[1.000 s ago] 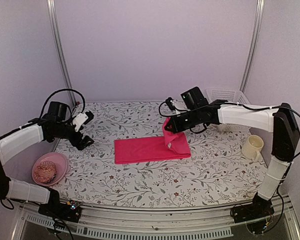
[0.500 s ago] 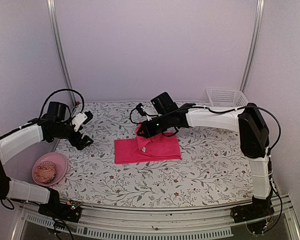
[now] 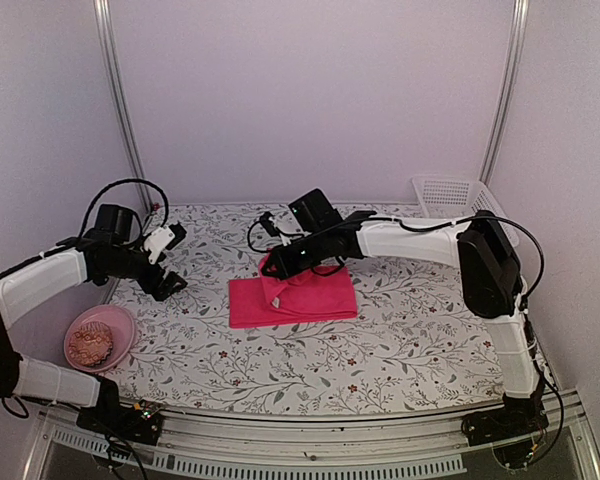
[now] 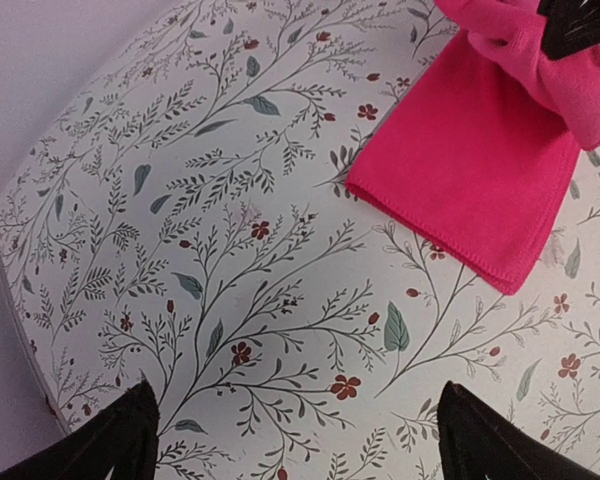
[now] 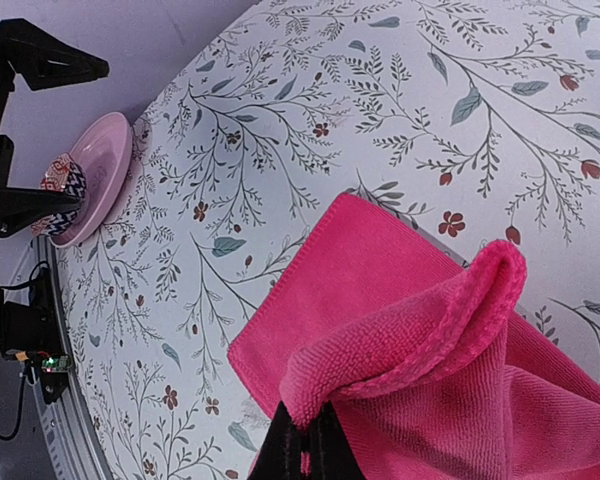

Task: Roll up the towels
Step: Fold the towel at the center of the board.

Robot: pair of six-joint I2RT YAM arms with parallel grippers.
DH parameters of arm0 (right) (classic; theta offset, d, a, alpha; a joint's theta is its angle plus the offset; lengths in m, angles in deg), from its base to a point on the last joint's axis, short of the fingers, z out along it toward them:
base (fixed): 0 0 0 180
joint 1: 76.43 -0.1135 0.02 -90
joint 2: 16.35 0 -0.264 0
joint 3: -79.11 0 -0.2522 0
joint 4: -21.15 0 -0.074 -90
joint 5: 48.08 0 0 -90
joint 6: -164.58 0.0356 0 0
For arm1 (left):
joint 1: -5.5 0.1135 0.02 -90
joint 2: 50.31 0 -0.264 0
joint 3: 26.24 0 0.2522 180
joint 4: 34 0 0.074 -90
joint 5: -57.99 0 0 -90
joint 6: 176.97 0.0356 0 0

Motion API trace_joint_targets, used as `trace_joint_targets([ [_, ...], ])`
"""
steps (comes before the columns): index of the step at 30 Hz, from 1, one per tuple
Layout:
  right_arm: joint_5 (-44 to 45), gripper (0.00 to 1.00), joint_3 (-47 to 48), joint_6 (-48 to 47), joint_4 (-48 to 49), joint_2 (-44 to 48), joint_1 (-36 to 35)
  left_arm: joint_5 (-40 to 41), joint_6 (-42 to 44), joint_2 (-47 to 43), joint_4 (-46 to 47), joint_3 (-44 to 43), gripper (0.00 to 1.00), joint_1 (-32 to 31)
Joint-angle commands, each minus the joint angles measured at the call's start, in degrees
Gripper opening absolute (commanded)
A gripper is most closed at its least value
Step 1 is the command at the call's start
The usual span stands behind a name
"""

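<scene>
At centre of the table [image 3: 400,345], pink towel [image 3: 315,300] lies mostly flat; your right gripper [image 3: 278,268] pinches its lifted edge, folded toward 9 o'clock; rolling barely begun; left gripper [image 3: 172,258] gapes empty; a pink bowl and a white basket also in view.

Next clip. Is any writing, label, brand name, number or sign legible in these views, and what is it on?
None: no text can be read in any view.
pink towel: plain cloth, no legible label shows.
tablecloth: printed leaves and flowers only, no lettering.
pink bowl: its contents are patterned, but no letters can be made out.
</scene>
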Motion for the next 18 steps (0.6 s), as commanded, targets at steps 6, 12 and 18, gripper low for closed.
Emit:
trace_joint_targets([
  [6,-2.18,0.02,4.84,0.57,0.75,-4.42,-1.28,-0.79,-0.46,0.54,1.13,0.82,0.97,0.71],
  [12,-2.58,0.03,7.35,0.98,0.63,-7.81,-2.04,-0.90,-0.55,0.90,1.13,0.71,0.97,0.68],
  [18,-1.97,0.14,10.18,0.99,0.73,-10.46,-2.54,-0.90,-0.50,1.04,1.30,0.91,0.97,0.73],
])
